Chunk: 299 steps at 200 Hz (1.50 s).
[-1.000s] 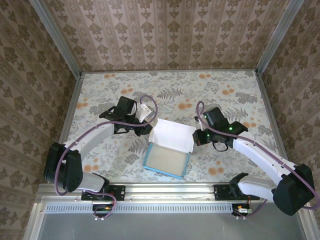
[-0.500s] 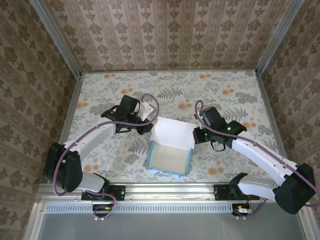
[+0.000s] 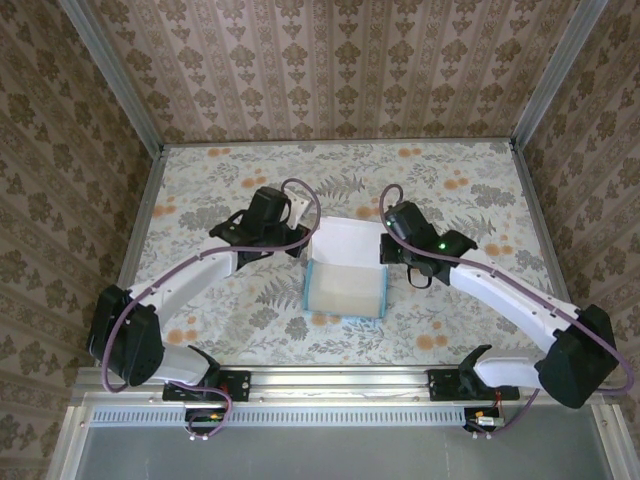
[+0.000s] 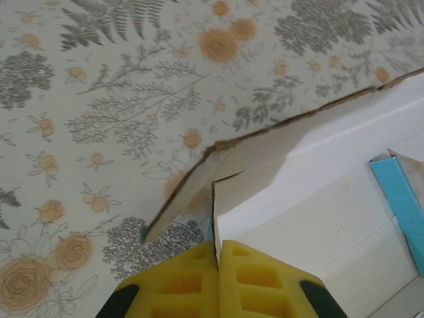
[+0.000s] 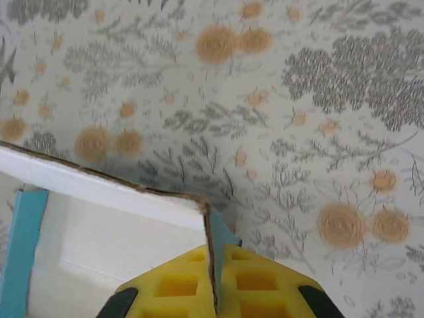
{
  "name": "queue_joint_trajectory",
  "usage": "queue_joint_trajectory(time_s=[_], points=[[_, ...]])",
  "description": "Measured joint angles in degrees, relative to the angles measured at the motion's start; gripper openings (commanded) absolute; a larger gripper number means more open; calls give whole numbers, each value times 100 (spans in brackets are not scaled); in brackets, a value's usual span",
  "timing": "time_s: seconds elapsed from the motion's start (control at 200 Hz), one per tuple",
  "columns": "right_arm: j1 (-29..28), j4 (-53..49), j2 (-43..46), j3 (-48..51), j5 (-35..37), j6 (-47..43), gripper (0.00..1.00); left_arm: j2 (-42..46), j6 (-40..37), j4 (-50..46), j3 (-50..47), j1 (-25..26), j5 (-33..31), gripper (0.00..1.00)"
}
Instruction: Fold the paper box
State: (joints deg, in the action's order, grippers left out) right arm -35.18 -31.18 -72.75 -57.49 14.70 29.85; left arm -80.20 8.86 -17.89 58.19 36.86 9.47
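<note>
Broadly, the flat counter with its pale floral covering (image 3: 450,200) is closed in on three sides by brown patterned wallpaper panels (image 3: 330,70). Near its middle, between the two arms, sits the thin card paper box, turquoise-blue outside and white inside (image 3: 345,288). The near wall and both side walls stand upright, so the tray shape looks largely formed. At the far side a tall white rear panel is raised but not locked down, and in the left wrist view a loose corner flap splays outward over the counter. By my reading the job is past halfway, with the rear wall and its corner flaps left to tuck. The left tool (image 4: 217,265) has its yellow pads pressed together on the card's far-left corner edge; the right tool (image 5: 213,265) is likewise clamped on the far-right corner edge. Purple cables (image 3: 300,195) loop close behind the rear panel and crowd that side.
</note>
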Motion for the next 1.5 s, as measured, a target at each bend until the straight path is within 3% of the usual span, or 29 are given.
queue_joint_trajectory(time_s=[0.385, 0.825, 1.495], points=[[96, 1314, -509, -175, 748, 208, 4, -304, 621, 1130, -50, 68, -990, 0], [90, 3683, -492, 1486, 903, 31, 3, -343, 852, 3069, -1314, 317, -1620, 0], [-258, 4819, -203, 2426, 1193, 59, 4, 170, 1731, 4317, -2634, 988, -2524, 0]])
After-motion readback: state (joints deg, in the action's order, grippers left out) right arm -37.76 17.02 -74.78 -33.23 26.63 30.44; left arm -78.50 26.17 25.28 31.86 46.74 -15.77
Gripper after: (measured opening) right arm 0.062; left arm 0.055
